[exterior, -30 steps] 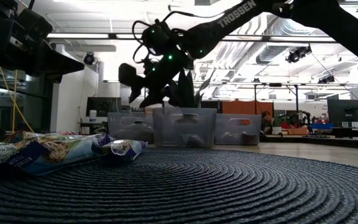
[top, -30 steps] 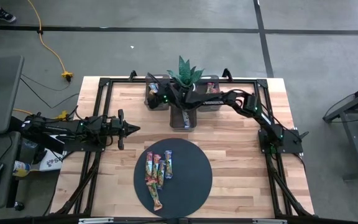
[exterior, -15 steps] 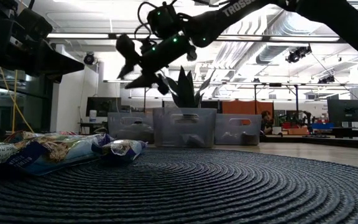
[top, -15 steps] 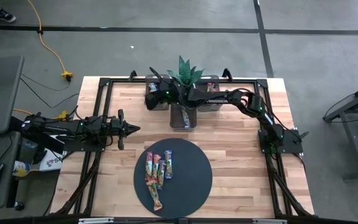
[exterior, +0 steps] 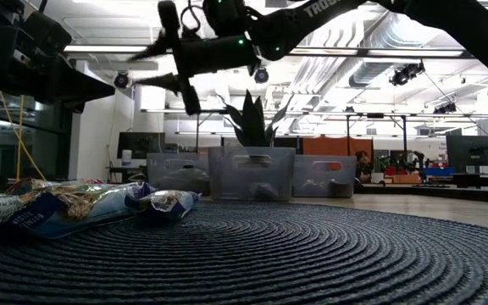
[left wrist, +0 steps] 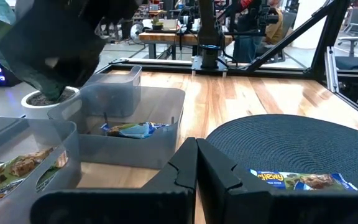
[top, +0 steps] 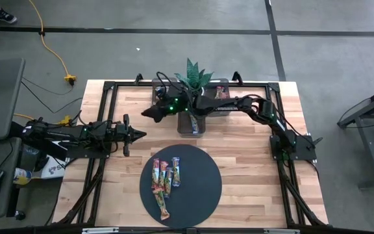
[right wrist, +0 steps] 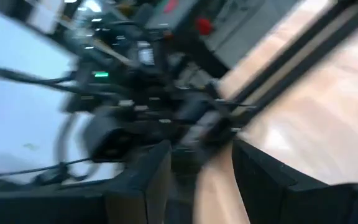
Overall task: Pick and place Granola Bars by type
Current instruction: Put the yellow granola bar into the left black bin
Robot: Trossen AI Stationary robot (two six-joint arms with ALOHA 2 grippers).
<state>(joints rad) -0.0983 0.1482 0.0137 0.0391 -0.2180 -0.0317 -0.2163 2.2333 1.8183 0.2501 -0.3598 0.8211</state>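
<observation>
Multicoloured Granola Bars (top: pixel 164 182) lie on a dark ribbed mat (top: pixel 200 188); bins (top: pixel 195 123) are translucent grey.

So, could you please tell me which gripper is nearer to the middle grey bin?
The right. The right gripper hangs open above the table just left of the middle grey bin, while the left gripper waits shut, farther left.

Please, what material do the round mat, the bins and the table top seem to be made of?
Round mat: probably woven cord or fibre, dark and matte, with concentric ribs. Bins: likely plastic, translucent grey, since their contents show through. Table top: wood, light planks with visible grain.
</observation>
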